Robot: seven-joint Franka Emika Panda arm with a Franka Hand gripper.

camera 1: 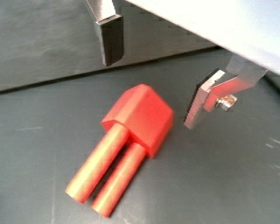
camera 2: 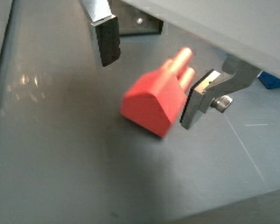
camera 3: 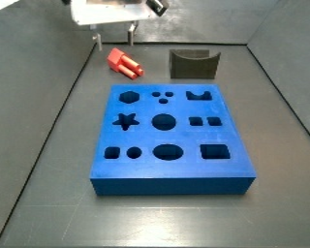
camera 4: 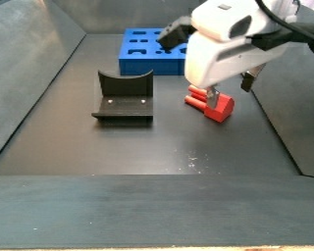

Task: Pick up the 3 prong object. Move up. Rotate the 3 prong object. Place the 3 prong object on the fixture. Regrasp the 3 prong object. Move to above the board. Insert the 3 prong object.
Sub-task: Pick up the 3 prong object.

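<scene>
Directly below the gripper (camera 1: 154,83), whose silver fingers (camera 1: 108,39) stand wide apart holding nothing, the small bright red plastic 2 prong object (camera 1: 122,150) lies flat on the dark desk (camera 1: 236,184). Lowering squarely should let both pads meet its block end evenly.

A dark grey matte floor (camera 3: 277,208) (camera 4: 133,147) spreads flat, bordered by sloping grey side walls (camera 3: 22,87) (camera 4: 28,69). Faint pale specks (camera 4: 192,163) dot the floor.
</scene>
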